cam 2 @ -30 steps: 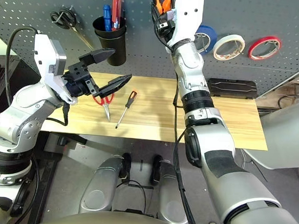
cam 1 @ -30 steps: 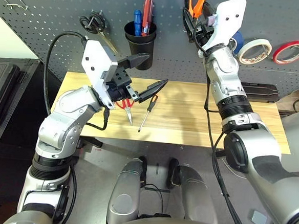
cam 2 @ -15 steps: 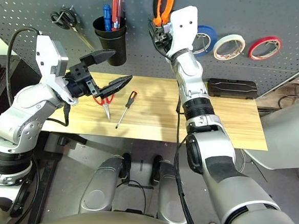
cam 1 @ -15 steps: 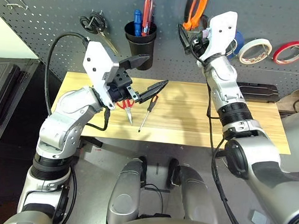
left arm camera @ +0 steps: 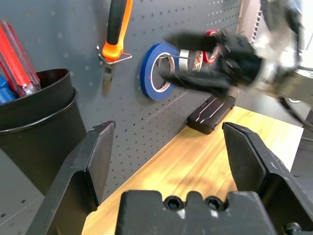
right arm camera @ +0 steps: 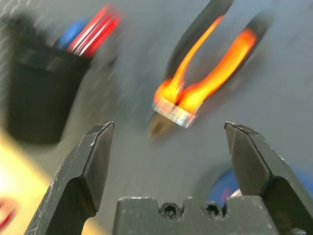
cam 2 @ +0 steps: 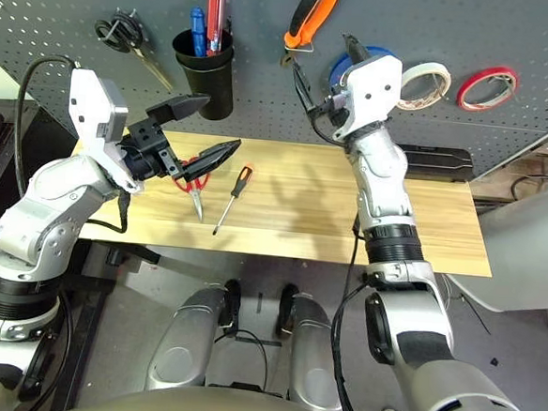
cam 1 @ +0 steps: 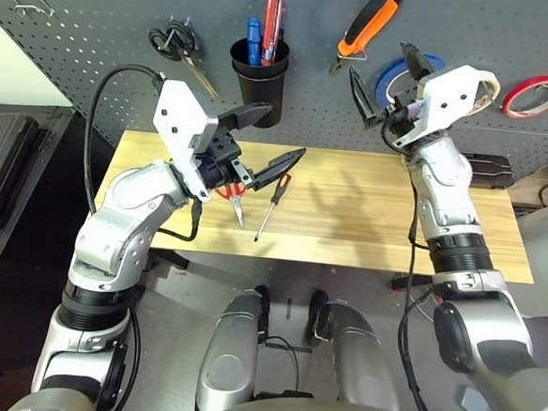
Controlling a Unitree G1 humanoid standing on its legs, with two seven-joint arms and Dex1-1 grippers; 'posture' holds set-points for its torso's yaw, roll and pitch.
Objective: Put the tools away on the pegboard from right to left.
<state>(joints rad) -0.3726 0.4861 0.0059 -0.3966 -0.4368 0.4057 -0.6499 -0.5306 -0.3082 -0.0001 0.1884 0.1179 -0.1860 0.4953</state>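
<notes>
The orange-and-black pliers [cam 1: 366, 29] hang tilted from a hook on the dark grey pegboard [cam 1: 99, 24]. Just right of and below them, my right gripper [cam 1: 380, 64] is open and holds nothing; the pliers [right arm camera: 205, 83] show between its fingers at a distance. The white tape roll [cam 2: 424, 84] hangs behind that wrist. On the table lie the slim screwdriver [cam 1: 269, 205] and the red-handled scissors [cam 1: 230, 195], partly hidden by my left gripper [cam 1: 269, 135], which hovers open above them.
A black cup [cam 1: 257, 82] with red and blue tools sits on the board, with black-handled scissors [cam 1: 177, 46] to its left. Blue tape [cam 1: 396, 73] and red tape [cam 1: 531, 92] hang on the right. A black case [cam 1: 474, 168] lies at the table's back right.
My right gripper has let go of the pliers and drawn back down and to the right. The pliers now hang tilted on their hook. The left arm has not moved.
</notes>
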